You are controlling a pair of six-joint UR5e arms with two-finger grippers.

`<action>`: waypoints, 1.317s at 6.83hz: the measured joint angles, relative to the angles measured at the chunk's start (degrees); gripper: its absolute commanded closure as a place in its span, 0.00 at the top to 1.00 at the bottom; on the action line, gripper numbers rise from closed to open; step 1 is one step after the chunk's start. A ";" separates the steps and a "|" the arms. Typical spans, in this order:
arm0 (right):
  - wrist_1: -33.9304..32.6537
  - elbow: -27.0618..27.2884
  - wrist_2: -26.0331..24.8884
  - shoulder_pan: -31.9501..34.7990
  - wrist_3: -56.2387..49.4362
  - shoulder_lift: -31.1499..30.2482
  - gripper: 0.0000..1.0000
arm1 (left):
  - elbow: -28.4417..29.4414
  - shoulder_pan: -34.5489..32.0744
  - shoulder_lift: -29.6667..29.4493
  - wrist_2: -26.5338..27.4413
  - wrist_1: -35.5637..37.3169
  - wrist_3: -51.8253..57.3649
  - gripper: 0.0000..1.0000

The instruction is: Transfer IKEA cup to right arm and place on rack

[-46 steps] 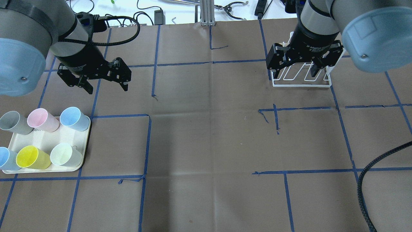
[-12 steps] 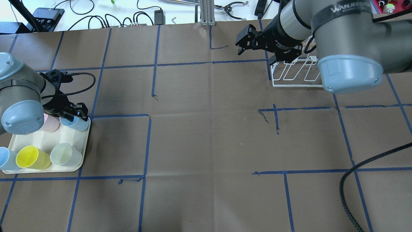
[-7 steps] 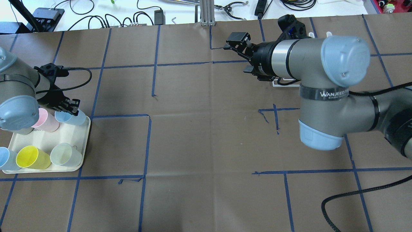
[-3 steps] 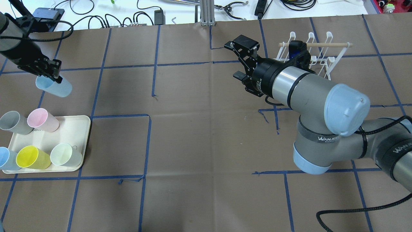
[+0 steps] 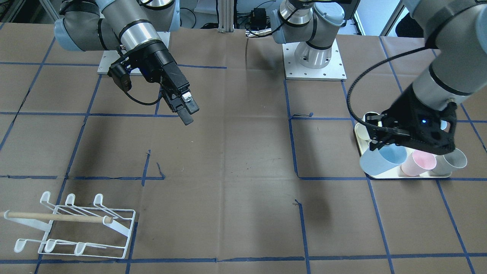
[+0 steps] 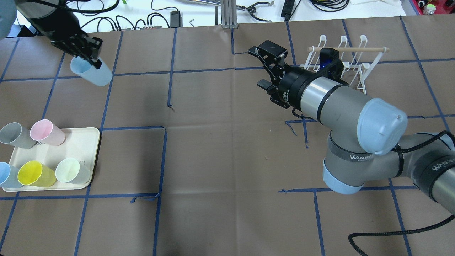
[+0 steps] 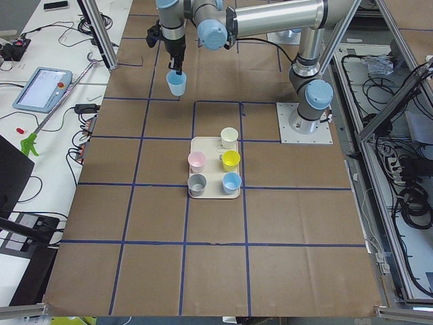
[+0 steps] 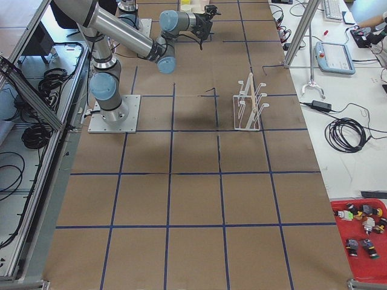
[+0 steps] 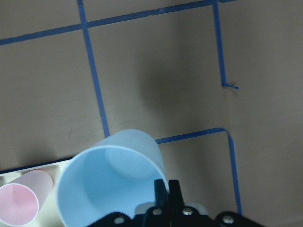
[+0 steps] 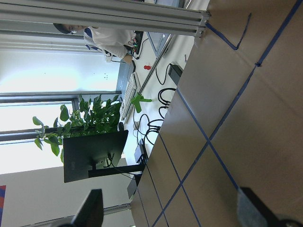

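My left gripper (image 6: 85,57) is shut on the rim of a light blue cup (image 6: 91,73) and holds it tilted in the air above the far left of the table. The left wrist view shows the cup (image 9: 111,184) with the fingers (image 9: 165,191) pinching its rim. It also shows in the front view (image 5: 382,160). My right gripper (image 6: 258,67) is open and empty, turned sideways and pointing left at mid-table. The white wire rack (image 6: 341,60) with its wooden dowel stands behind the right arm, empty; it also shows in the front view (image 5: 72,224).
A cream tray (image 6: 94,156) at the near left holds a grey cup (image 6: 14,135), a pink cup (image 6: 46,132), a blue cup (image 6: 7,175), a yellow cup (image 6: 35,173) and a pale green cup (image 6: 73,170). The right arm's black cable (image 6: 384,234) trails at the near right.
My left gripper closed on the blue cup, lifted it off the tray and carried it up and toward the far side. My right arm swung round, its open gripper now pointing left.
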 measured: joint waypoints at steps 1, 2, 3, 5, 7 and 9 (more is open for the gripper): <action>-0.08 0.00 0.03 0.00 0.00 -0.02 1.00 | -0.43 -2.15 0.85 -6.27 0.89 -0.36 0.00; -0.18 -0.02 0.10 0.00 0.00 -0.05 1.00 | -2.19 -3.07 2.43 -13.66 3.66 -0.43 0.00; -0.38 -0.03 0.15 0.00 0.00 -0.06 1.00 | -5.78 -3.44 4.91 -21.96 8.43 -0.37 0.00; -1.52 -0.02 0.19 -0.04 0.24 0.07 1.00 | -17.65 -3.54 10.83 -36.59 24.04 -0.41 0.00; -2.80 0.08 0.09 -0.15 2.46 0.06 1.00 | -30.70 -3.49 13.00 -43.92 46.42 -0.61 0.00; -4.41 0.26 -0.06 -0.03 13.42 -0.02 1.00 | -38.96 -3.53 12.41 -46.02 64.17 -1.04 0.00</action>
